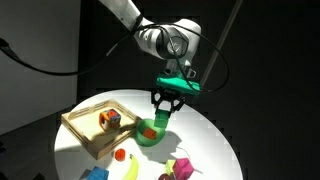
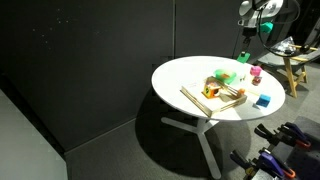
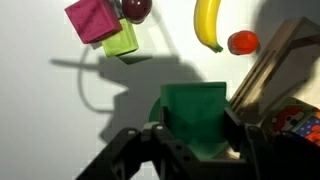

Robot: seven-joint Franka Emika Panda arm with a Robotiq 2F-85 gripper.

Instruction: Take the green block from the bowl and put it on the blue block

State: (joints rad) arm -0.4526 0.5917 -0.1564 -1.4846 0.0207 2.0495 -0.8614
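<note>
So the gripper (image 1: 166,108) is clamped tight on the green block (image 3: 195,108), just above the bowl (image 1: 149,137); wooden tray (image 1: 84,137) at three o'clock.

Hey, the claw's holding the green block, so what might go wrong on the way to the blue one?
The blue block sits near the table edge, so a nudge while stacking the green block might push it off.
The banana and tray lie near the route from the bowl, so a low carry in the claw might clip them.
</note>
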